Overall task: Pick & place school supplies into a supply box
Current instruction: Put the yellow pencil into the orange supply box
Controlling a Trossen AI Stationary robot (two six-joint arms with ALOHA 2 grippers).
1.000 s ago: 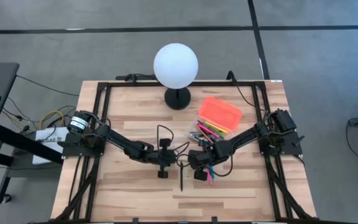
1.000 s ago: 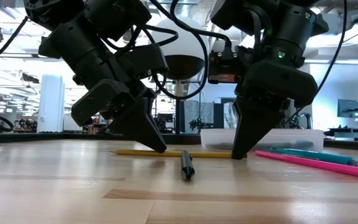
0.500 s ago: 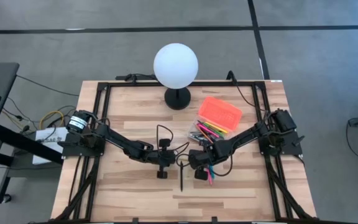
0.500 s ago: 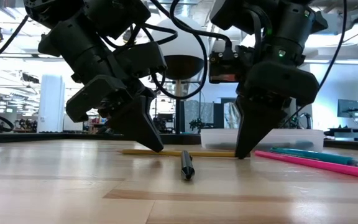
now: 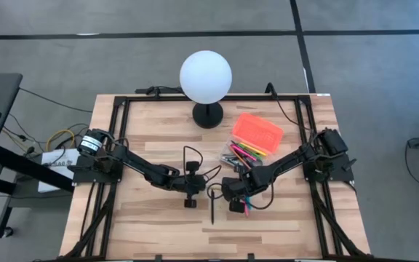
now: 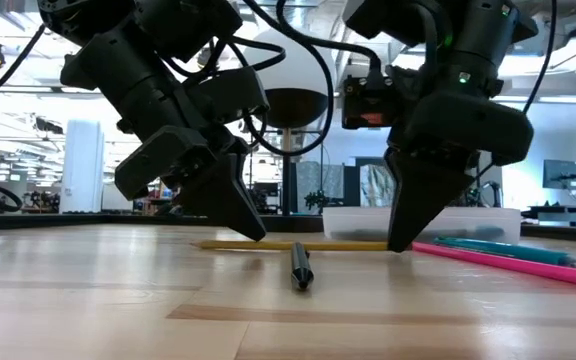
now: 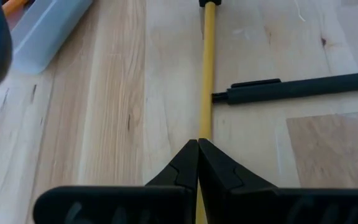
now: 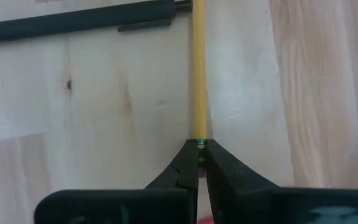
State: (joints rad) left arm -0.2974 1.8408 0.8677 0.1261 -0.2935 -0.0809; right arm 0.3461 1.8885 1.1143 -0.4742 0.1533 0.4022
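The left gripper [image 5: 190, 191] sits near the middle of the table [image 5: 151, 225], and its fingers [image 7: 185, 165] are pinched together on one end of a yellow pencil [image 7: 207, 74] that lies flat on the wood. The right gripper [image 5: 233, 195] is at about three o'clock from the left one, just across a small gap, and its fingers [image 8: 191, 165] are clenched on the pencil's other end, at the green band. In the low view the pencil [image 6: 298, 245] runs level between the two sets of fingertips, both touching the tabletop.

A black pen [image 5: 214, 207] lies at six o'clock from the pencil, pointing toward the front edge of the table; in the left wrist view its clip end comes right up beside the pencil.

The supply box [image 5: 258, 132], with its orange lid, lies at about one o'clock from the right gripper, toward the back right of the table. A bunch of coloured pens [image 5: 244, 151] lies inside the box, and a pink pen [image 6: 498, 262] and a teal one lie on the wood by the right gripper.

A white globe lamp [image 5: 206, 76] stands at twelve o'clock at the back edge.
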